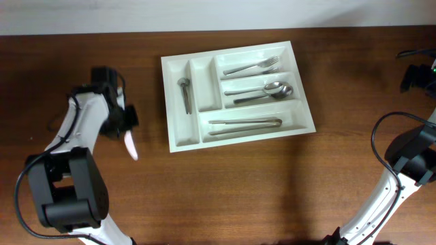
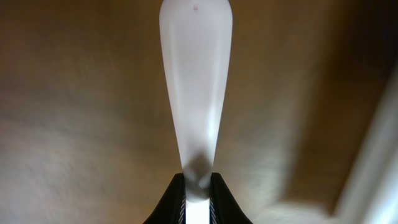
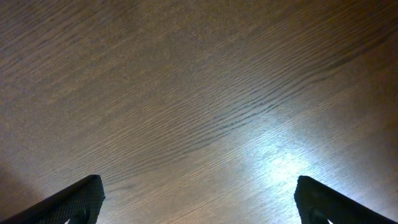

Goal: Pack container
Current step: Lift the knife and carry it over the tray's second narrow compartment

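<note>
container: sitting (image 1: 202,85) flat on the table (image 1: 238,197), at the far middle, slightly turned, with its narrow upright compartments on its left side
container contents, top long slot: forks (image 1: 253,67) lying lengthwise
container contents, middle long slot: spoons (image 1: 262,92) lying lengthwise, bowls toward the right
container contents, bottom long slot: long metal pieces (image 1: 244,124) lying side by side; kind too small to tell
container contents, leftmost narrow slot: small metal piece (image 1: 185,94) lying along the slot
left gripper: hanging (image 1: 127,121) over bare wood left of the container, well apart from it; in the wrist view, pinching (image 2: 198,200) the narrow end of a white plastic piece, fingers (image 2: 169,202) pressing in on both sides
white plastic piece: sticking (image 1: 130,145) out past the fingers toward the near edge; in the wrist view, widening (image 2: 196,93) to a rounded end away from the grip; exact kind not showing
right gripper: pointing (image 3: 199,202) down at bare table (image 3: 186,93) with jaws spread wide, only the two dark fingertips (image 3: 74,199) showing at the bottom corners, nothing between them
right arm: standing at the right edge of the overhead view, well apart from the container
left wrist background: blurring; a pale strip at the right edge, cannot tell what it is
</note>
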You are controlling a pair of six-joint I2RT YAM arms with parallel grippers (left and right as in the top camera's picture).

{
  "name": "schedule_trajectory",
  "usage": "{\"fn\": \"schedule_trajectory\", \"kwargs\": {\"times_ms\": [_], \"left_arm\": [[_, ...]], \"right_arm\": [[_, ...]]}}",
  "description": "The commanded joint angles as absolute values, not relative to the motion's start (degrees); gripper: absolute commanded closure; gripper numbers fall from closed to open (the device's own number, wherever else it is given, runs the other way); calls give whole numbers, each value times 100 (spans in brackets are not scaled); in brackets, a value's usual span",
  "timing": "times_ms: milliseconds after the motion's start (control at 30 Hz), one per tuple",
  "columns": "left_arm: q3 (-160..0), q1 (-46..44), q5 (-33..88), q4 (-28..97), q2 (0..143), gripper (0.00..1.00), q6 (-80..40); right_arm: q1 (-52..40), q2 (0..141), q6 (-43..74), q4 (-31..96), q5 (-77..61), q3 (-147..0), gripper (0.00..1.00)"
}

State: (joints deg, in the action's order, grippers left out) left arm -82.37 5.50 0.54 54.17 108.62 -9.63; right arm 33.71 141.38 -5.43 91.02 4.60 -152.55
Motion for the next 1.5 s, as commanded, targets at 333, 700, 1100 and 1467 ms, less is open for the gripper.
{"fn": "schedule_trajectory", "kwargs": {"times_ms": [333, 700, 1100, 1467], "left_arm": [[-10453, -668, 220, 4786, 10879, 98, -1350], [-10453, -1844, -150, 3771, 11065, 98, -2759], [-10453, -2040, -303, 3607, 12055, 98, -2869], [-10453, -2047, -276, 3343, 12558, 98, -2867]], "right_arm": [[3378, 14116, -576, 9098, 427, -15214, 1], [3378, 14116, -576, 9098, 427, -15214, 1], [3378, 14116, -576, 9098, 427, -15214, 1], [3378, 14116, -576, 9098, 427, -15214, 1]]}}
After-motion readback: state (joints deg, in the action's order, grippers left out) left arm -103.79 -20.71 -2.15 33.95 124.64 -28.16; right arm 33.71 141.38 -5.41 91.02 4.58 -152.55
